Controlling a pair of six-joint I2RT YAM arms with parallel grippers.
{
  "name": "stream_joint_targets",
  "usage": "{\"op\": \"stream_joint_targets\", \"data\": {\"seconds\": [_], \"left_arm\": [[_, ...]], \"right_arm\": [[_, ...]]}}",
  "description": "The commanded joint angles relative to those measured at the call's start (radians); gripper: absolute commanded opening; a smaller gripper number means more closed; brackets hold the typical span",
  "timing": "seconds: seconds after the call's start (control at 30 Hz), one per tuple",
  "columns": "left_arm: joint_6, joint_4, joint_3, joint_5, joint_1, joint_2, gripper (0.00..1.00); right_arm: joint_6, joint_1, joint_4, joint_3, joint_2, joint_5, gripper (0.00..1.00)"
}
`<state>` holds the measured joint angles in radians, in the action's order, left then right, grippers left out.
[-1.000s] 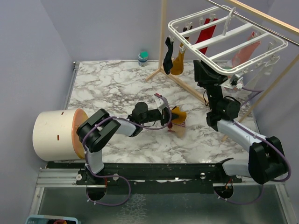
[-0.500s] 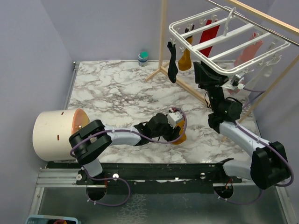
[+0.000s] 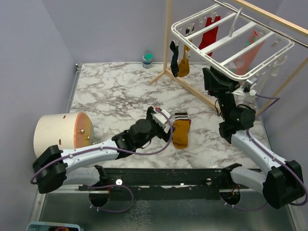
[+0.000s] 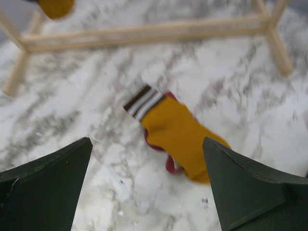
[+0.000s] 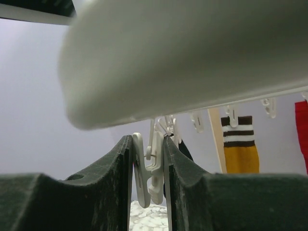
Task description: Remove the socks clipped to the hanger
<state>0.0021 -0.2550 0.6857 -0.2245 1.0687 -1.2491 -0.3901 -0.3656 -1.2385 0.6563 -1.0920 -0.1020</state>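
A mustard-yellow fabric sock with a brown-and-white striped cuff (image 3: 181, 134) lies flat on the grey-veined marble tabletop (image 3: 110, 91). It sits at four o'clock from the left gripper (image 3: 161, 117), whose jaws gape wide and empty above it. Up at one o'clock, the right gripper (image 5: 147, 147) is pinched narrowly on a small white plastic clip (image 5: 140, 178) beneath the white plastic grid-frame hanger (image 5: 183, 57), seemingly to hold the hanger steady. Black, mustard, red and pink socks (image 3: 208, 32) hang clipped there.

mustard sock (image 3: 181, 133) flat, other socks (image 3: 208, 32) on hanger (image 3: 226, 36)
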Motion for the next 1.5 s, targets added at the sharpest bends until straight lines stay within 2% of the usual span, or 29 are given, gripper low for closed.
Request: {"op": "stream_joint_targets", "data": {"seconds": [0.0, 0.13, 0.23, 0.57, 0.7, 1.03, 1.47], "left_arm": [[0.066, -0.261, -0.040, -0.176, -0.069, 0.074, 0.99], [0.032, -0.385, -0.001, -0.045, -0.216, -0.050, 0.99], [0.012, -0.505, 0.040, 0.043, -0.279, -0.161, 0.99], [0.132, -0.627, 0.298, 0.196, -0.319, -0.456, 0.99], [0.122, -0.677, 0.357, 0.175, -0.340, -0.548, 0.99], [0.152, -0.769, 0.505, 0.015, -0.341, -0.733, 0.99], [0.120, -0.833, 0.663, 0.073, -0.347, -0.844, 0.99]], "right_arm": [[0.017, -0.006, 0.058, -0.020, 0.014, -0.013, 0.28], [-0.002, -0.006, 0.055, -0.022, 0.011, -0.019, 0.28], [-0.006, -0.006, 0.063, -0.017, 0.016, -0.028, 0.28], [0.012, -0.006, 0.133, -0.002, 0.067, -0.042, 0.28], [0.015, -0.006, 0.143, -0.001, 0.072, -0.044, 0.28], [0.016, -0.006, 0.140, 0.003, 0.065, -0.049, 0.28], [0.023, -0.006, 0.132, 0.022, 0.020, -0.066, 0.28]]}}
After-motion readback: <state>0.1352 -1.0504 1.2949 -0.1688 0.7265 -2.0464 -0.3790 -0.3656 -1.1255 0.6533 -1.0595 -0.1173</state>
